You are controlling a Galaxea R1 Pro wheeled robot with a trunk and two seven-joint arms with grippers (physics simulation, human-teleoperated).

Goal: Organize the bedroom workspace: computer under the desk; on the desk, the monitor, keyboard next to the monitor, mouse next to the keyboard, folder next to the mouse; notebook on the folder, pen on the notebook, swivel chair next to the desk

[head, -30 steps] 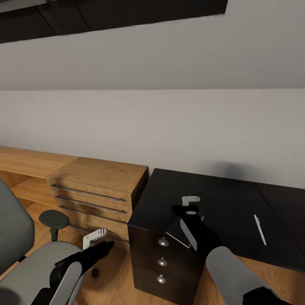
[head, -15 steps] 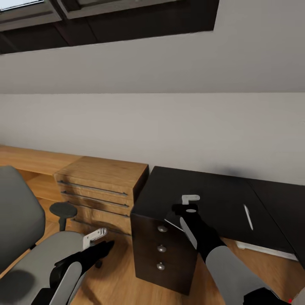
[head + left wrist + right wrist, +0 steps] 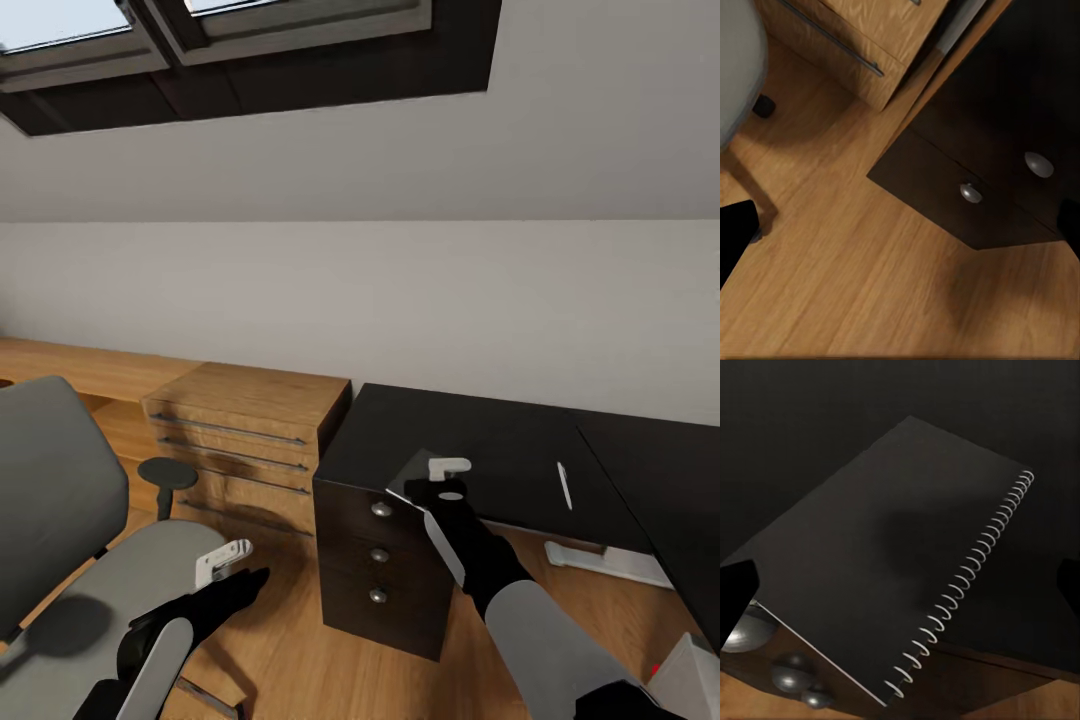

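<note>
The dark desk (image 3: 480, 440) stands ahead, the grey swivel chair (image 3: 90, 560) at my left. My right pincer (image 3: 447, 482) is open above the black spiral notebook (image 3: 892, 577) on the desk's drawer corner; my left pincer (image 3: 232, 562) hangs over the floor, spread unclear. The pen (image 3: 563, 485) lies on the desk.

Bare desk (image 3: 480, 450) left of pen (image 3: 564, 486)

No legible text, labels, brands or numbers in any view; the notebook (image 3: 885, 577) cover is plain black, unmarked.
</note>
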